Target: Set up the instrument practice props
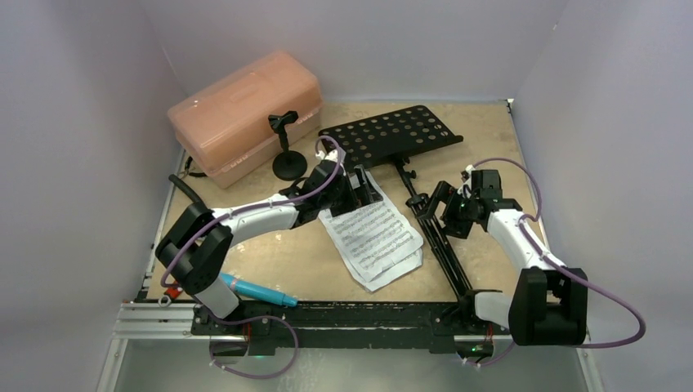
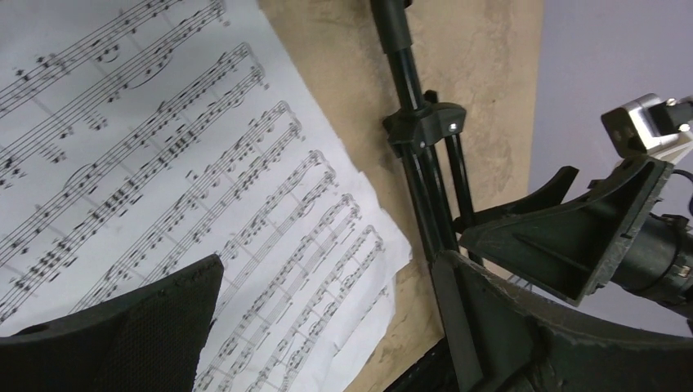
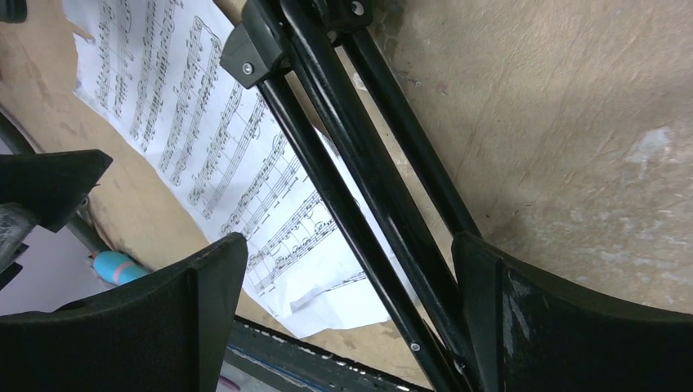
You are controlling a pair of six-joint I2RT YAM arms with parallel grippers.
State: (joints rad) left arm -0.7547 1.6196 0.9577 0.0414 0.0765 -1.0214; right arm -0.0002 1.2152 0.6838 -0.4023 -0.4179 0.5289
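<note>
Nearest, along the table's front edge, the cyan-blue microphone (image 1: 260,292) lies on its side, its long axis running almost left to right; one end is hidden behind the left arm and the other points toward the middle of the edge. Beyond it the two white sheet-music pages (image 1: 376,238) lie flat and overlapped, turned slightly askew, at the table's centre. Just right of them the black tripod music stand (image 3: 355,192) lies down with its legs folded. Its long axis is a diagonal: the perforated desk (image 1: 392,135) is at the far end near the back, and the leg tips point toward the right arm's base. The right gripper (image 3: 347,261) sits over the folded legs with its fingers spread wide to either side of them, not closed on them. The left gripper (image 1: 361,192) hangs over the far edge of the pages, fingers likewise wide apart and holding nothing. At the far left the small black mic stand (image 1: 288,166) stands upright on its round base, clip at the top, just beside a pink translucent box (image 1: 241,114).
</note>
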